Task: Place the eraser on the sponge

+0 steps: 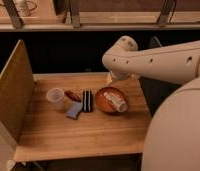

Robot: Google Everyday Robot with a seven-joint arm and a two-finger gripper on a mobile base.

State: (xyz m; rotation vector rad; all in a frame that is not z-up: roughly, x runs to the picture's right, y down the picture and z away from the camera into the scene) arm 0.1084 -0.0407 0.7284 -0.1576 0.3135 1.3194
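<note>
Gripper [113, 78] near bowl [99, 95], eraser [87, 100] beside sponge [74, 110]

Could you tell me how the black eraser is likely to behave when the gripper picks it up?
The eraser looks like a rigid, flat-lying block, so it probably won't roll or flop. It lies close beside the sponge, so lifting it may nudge that. The gripper sits beyond the bowl, under the arm.
</note>
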